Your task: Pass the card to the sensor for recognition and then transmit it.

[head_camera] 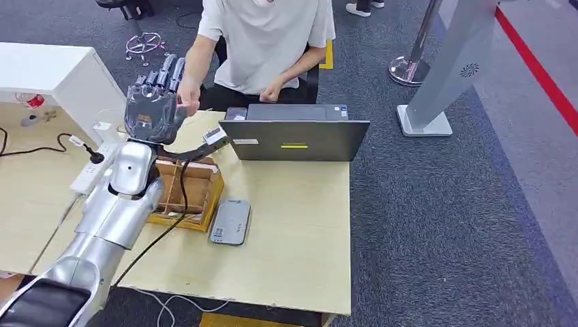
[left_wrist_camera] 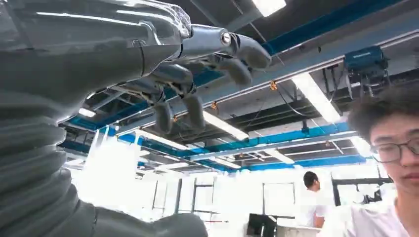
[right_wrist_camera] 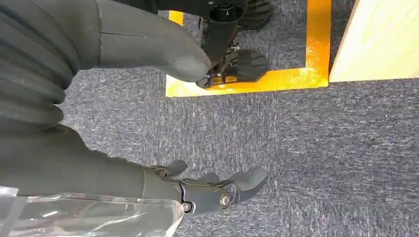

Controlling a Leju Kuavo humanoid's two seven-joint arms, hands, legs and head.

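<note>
While the left hand [head_camera: 155, 102] is raised at the far left edge of the wooden table [head_camera: 300, 231], its fingers [head_camera: 163, 73] point up toward the person [head_camera: 262, 48] seated behind the laptop [head_camera: 294, 139]. The person's hand [head_camera: 187, 101] is touching the robot's raised hand; the card cannot be made out between them. In the left wrist view the left hand's fingers [left_wrist_camera: 197, 64] are loosely curled and apart, with nothing visible in them. The right hand [right_wrist_camera: 207, 190] hangs over grey carpet [right_wrist_camera: 296, 148], fingers apart and empty. On the table, a grey sensor [head_camera: 230, 222] lies flat just right of a wooden tray [head_camera: 194, 194], near the laptop.
</note>
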